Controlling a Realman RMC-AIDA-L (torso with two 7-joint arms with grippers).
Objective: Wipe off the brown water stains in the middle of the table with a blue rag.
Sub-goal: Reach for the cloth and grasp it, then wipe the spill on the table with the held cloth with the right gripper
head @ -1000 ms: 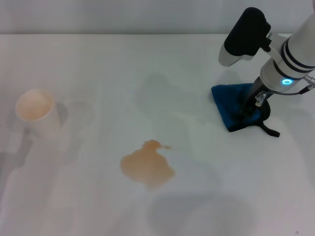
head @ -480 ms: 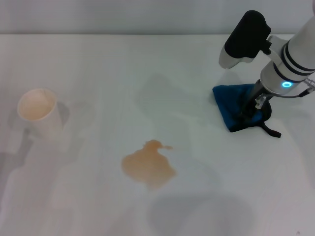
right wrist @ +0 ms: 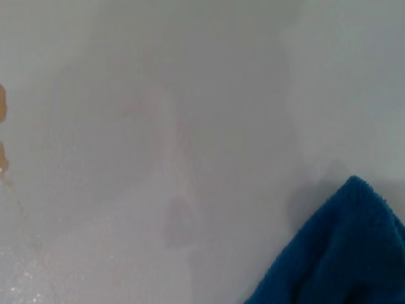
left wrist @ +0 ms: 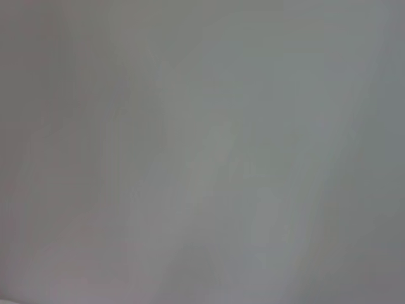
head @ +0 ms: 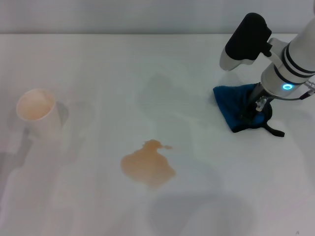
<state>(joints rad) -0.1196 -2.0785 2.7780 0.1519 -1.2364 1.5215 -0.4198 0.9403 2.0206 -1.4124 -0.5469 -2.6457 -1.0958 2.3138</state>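
Rag: blue rag [head: 234,107] sits bunched under your right gripper [head: 252,112], soft terry pile, roughly triangular heap w/ black edge trim; short black loop strap trails out on the table just past the gripper, toward the robot's right. In right wrist view you see one fuzzy blue corner [right wrist: 345,253] at the frame edge.
Right gripper: down on the rag, dark fingers buried in the cloth; you can't tell whether they're spread or pinched on it. White wrist above w/ glowing blue ring, black rounded housing on top.
Left gripper: not seen in head view; left wrist view gives you only plain grey-white surface.
Stains: brown water stains [head: 147,167] lie well apart from the gripper, off to its left and nearer the robot. Thin translucent tan puddle, irregular lobed outline, small droplet offshoot on the side facing the rag. Untouched, edges intact.
Table: table [head: 147,73] smooth, matte white, faint soft shadows across it.
Cup: white paper cup [head: 37,112] far left of the gripper, upright, round rim, tan-tinted inside.
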